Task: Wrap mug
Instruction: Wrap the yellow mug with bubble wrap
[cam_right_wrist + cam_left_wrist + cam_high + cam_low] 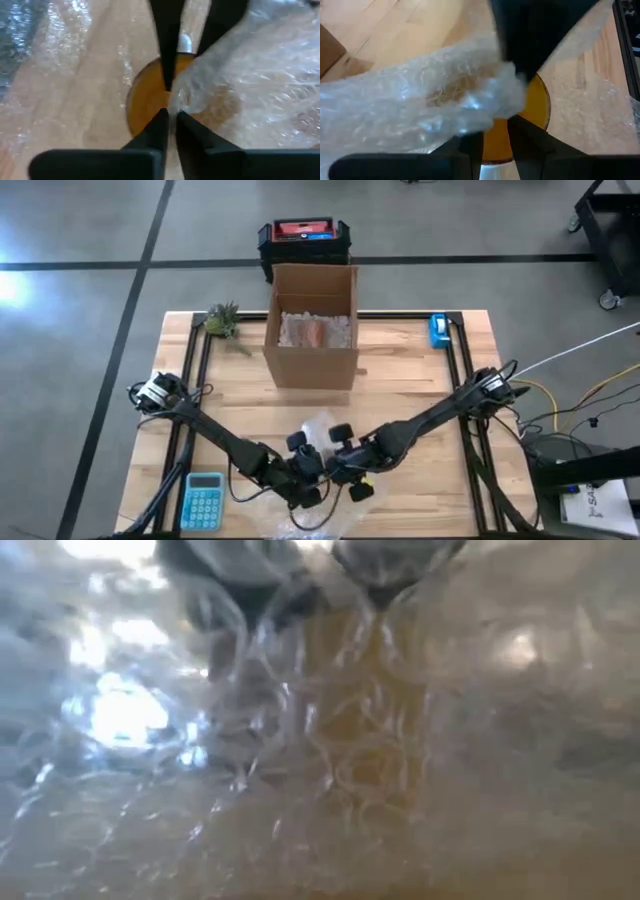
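Yellow mug [150,100] sits on bubble wrap [420,110] at the front-centre of the table [420,370], both grippers meeting over it. Right gripper [170,117] is pinched on a wrap edge, probably drawing it across the mug; left gripper [495,142] straddles the mug, fingers spread, likely steadying it.

At frame centre the mug [150,100] was orange-yellow under clear, dimpled bubble wrap [420,110]. Both tools were black. The table [410,370] was pale wood-grain, the box [311,330] brown, the calculator [203,501] at lower left light blue.
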